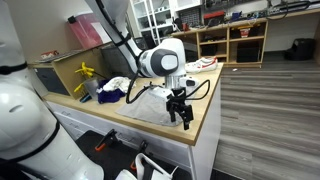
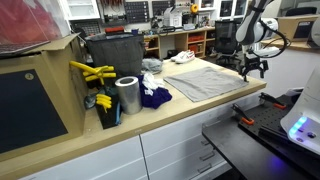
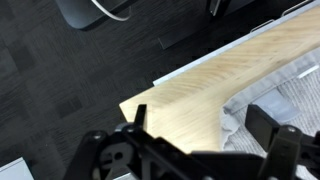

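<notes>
gripper (image 3: 200, 128): fingers spread wide, holding nothing, poised above the corner of the wooden countertop (image 3: 185, 90).

grey cloth (image 3: 290, 95): lies spread flat on the countertop, just beside the gripper. its rumpled edge reaches under one finger (wrist view).

handling, as judged: light, soft and limp. it will drape and bunch rather than move as one piece. take hold at the rumpled corner edge, pinching a fold, not at the flat middle.

farther along the counter, in an exterior view: a dark blue cloth (image 2: 155, 97), a metal can (image 2: 127, 95) and yellow-handled items (image 2: 93, 72).

no brand, label or writing is legible.
</notes>
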